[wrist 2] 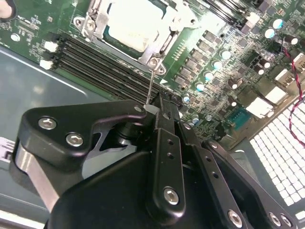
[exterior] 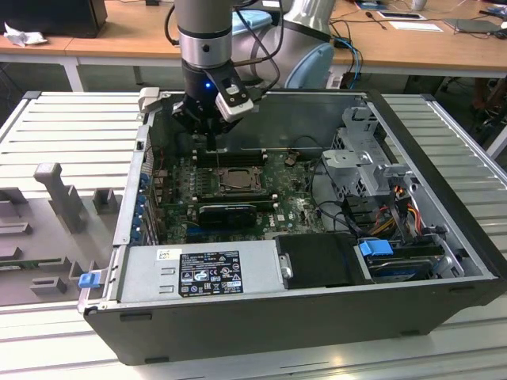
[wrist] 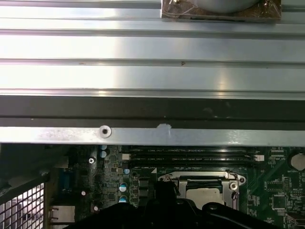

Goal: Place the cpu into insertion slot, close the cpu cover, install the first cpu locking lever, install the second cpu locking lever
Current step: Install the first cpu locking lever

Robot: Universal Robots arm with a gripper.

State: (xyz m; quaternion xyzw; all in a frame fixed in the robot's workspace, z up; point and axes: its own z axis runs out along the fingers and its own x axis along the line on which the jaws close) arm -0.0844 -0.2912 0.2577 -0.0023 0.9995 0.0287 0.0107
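The black two-fingered gripper (wrist 2: 159, 107) is pinched on a thin wire locking lever (wrist 2: 149, 88) beside the metal-framed insertion slot (wrist 2: 131, 26), where the silvery square cpu (wrist 2: 128, 21) sits; the lever may slip free.

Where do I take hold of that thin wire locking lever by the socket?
Take the locking lever near its free end, the tip closest to the claw. It is a thin bare rod, apparently anchored at the corner of the cpu cover, so coming in over the RAM slots side, probably from above, looks best.
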